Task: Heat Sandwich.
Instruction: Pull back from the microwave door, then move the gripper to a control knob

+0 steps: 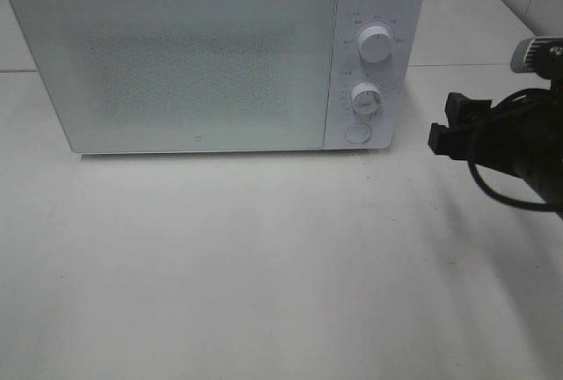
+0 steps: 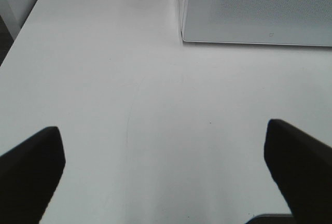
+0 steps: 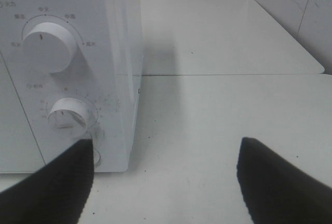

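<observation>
The white microwave (image 1: 193, 54) stands at the back of the table with its door shut. The sandwich is out of view. My right gripper (image 1: 447, 123) hovers open just right of the control panel, level with the lower knob (image 1: 365, 97) and round button (image 1: 357, 133). In the right wrist view its fingers (image 3: 57, 187) stand wide apart with nothing between them, one finger in front of the panel's lower corner below the lower knob (image 3: 67, 114). My left gripper (image 2: 163, 177) is open over bare table, in front of the microwave's left corner (image 2: 182, 37).
The upper knob (image 1: 376, 46) sits above the lower one. The white table (image 1: 264, 266) spreads in front of the microwave. Its left edge (image 2: 21, 32) shows in the left wrist view. Tiled wall (image 3: 306, 11) rises behind the table's right side.
</observation>
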You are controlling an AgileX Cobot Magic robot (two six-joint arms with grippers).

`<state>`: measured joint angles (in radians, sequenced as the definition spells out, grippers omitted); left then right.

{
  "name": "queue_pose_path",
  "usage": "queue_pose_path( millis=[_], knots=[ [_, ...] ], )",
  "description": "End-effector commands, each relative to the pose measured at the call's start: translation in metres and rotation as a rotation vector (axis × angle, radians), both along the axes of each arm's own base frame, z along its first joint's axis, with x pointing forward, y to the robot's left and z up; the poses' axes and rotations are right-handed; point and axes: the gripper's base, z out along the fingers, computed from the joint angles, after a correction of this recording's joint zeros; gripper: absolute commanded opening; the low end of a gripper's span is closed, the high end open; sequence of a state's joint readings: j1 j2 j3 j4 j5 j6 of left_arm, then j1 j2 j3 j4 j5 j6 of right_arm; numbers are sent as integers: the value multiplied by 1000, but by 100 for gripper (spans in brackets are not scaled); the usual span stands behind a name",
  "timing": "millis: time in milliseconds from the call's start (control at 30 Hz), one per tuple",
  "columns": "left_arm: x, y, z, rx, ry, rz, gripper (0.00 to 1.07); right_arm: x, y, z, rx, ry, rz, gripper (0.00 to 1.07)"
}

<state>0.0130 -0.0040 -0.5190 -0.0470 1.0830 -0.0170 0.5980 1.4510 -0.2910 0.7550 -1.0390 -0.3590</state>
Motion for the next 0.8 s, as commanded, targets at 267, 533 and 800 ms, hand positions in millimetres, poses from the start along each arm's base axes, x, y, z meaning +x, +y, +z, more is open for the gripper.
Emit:
queue_pose_path(
  millis=[267,533,800],
  knots=[
    [-3,-1,0,-7,-35,1,100,-4,40,-17,-57,-39,7,74],
    [-3,-1,0,-7,-35,1,100,-1,67,-25,-60,-39,22,74],
    [-3,-1,0,-7,-35,1,100,6,80,-25,-50,-50,31,74]
  ],
)
